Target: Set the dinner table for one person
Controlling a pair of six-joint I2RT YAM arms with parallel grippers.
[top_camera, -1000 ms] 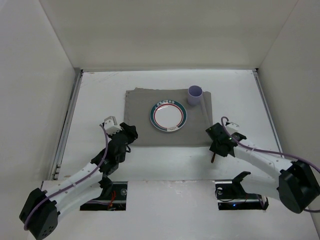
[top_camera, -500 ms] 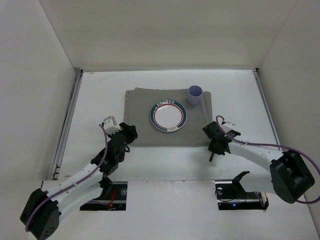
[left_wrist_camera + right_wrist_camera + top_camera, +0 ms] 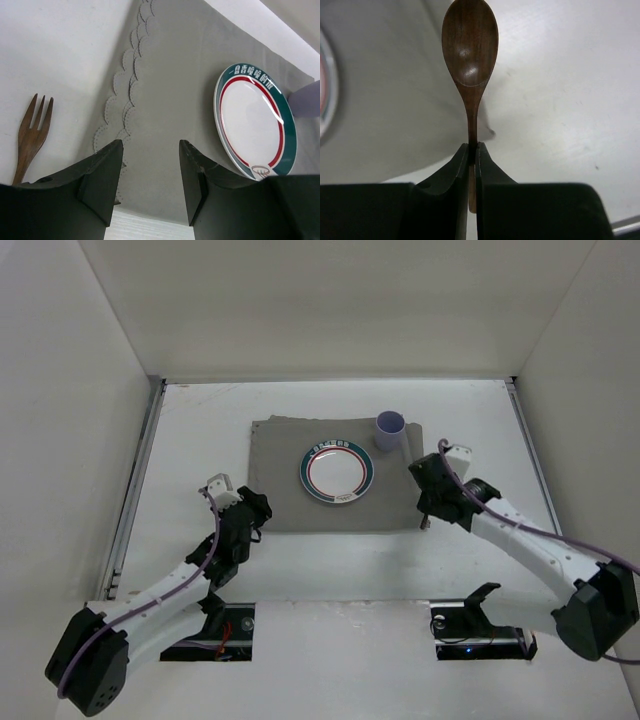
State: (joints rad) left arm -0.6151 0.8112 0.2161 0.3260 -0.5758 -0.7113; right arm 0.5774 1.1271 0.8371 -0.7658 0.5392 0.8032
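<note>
The right gripper (image 3: pixel 473 152) is clenched on the wooden spoon (image 3: pixel 469 47) by its handle, the bowl jutting ahead of its fingertips. The left gripper (image 3: pixel 150 172) hangs released, a fork (image 3: pixel 30 135) lying to its left. The dinner table (image 3: pixel 560 100) lies beneath both.

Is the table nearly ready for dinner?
Nearly. The plate and cup sit on the grey mat. The right gripper is shut on the wooden spoon, not yet laid down. The fork lies on the dinner table left of the mat. Only placing the spoon seems left.

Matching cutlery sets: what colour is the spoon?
The spoon is dark brown wood; the right wrist view shows it best.
</note>
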